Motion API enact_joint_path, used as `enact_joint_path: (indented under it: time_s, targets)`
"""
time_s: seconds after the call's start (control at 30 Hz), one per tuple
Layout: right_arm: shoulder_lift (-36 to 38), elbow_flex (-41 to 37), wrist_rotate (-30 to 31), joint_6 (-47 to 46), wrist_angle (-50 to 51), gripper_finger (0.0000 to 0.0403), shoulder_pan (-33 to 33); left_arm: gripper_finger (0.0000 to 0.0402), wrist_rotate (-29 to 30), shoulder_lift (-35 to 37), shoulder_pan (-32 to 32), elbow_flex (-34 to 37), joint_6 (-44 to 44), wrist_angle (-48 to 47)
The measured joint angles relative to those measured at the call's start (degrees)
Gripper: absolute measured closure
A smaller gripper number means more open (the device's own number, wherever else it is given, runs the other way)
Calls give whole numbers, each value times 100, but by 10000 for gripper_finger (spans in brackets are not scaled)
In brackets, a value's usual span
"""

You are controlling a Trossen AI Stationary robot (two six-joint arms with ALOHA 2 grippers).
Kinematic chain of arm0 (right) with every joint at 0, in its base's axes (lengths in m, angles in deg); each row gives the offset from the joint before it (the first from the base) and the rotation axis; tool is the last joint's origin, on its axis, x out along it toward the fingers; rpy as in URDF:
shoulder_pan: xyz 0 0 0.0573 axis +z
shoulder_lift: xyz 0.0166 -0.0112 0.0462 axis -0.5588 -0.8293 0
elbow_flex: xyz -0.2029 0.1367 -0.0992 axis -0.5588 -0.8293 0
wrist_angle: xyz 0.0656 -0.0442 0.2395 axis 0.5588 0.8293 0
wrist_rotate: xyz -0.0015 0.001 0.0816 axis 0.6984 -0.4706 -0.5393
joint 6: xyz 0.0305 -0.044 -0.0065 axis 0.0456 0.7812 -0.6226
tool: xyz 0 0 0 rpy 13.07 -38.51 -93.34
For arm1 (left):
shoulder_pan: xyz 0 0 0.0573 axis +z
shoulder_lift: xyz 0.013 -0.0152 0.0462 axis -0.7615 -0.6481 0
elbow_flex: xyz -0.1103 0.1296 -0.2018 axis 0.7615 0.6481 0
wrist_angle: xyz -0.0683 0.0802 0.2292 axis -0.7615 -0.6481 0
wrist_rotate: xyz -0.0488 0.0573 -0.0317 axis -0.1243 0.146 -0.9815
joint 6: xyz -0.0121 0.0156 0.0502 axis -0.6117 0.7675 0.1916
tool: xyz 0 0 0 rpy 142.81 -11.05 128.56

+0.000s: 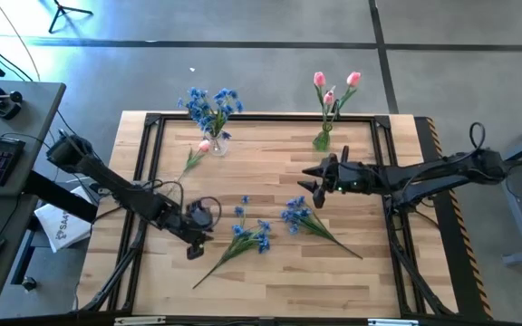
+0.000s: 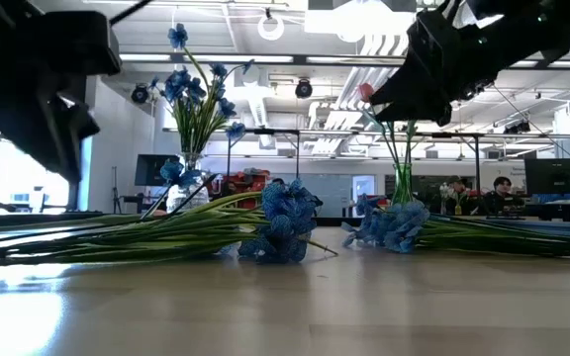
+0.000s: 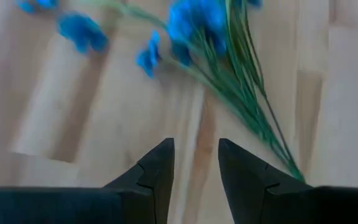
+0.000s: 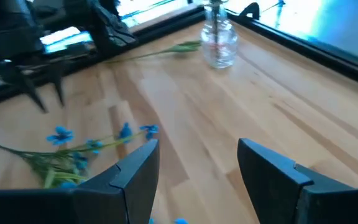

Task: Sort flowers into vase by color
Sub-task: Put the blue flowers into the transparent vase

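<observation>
Nearest you, at the front of the wooden table (image 1: pixel 270 272), your left gripper (image 1: pixel 195 244) hangs low over the boards with its fingers (image 3: pixel 157 180) parted by a narrow gap and nothing between them. Just beside it lies a blue-flowered spray (image 1: pixel 243 243), stems fanning toward the front edge and blossoms pointing to the table's middle; the left wrist view shows those green stems (image 3: pixel 247 106) running past the fingertips, not touching them.

A little farther in, a second blue spray (image 1: pixel 308 220) lies on the boards right of centre, its stems trailing toward the right.

Above that second spray, your right gripper (image 1: pixel 312 181) hovers off the table, jaws spread wide and holding nothing; the right wrist view shows bare wood between its fingers (image 4: pixel 135 168).

Farther back on the left, one pink tulip (image 1: pixel 198 152) lies flat on the wood, its bud just beside a clear glass vase (image 1: pixel 214 136) that holds a bunch of blue flowers (image 1: pixel 208 104) upright. At the back right, a second vase (image 1: pixel 323 138) carries three pink tulips (image 1: pixel 335 86).

Beyond the table, the low view takes in an open workshop where people (image 2: pixel 478 196) sit at screens.
</observation>
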Motion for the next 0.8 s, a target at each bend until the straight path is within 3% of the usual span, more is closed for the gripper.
enact_joint_path:
  time_s: [0.17,0.3,0.57,0.8]
  targets:
    - [-48,-3,367,31,-173,192,268,261,-316,-627,-305,-10,279,845]
    - [-48,-3,256,294,-360,193,667,234,25,-1244,-579,-342,310,928]
    - [-13,-1,328,427,-565,192,1588,192,614,-2503,-781,-1528,-901,324]
    - [-24,-1,1258,409,-587,192,2204,188,550,-3135,-531,-2177,-1443,-637]
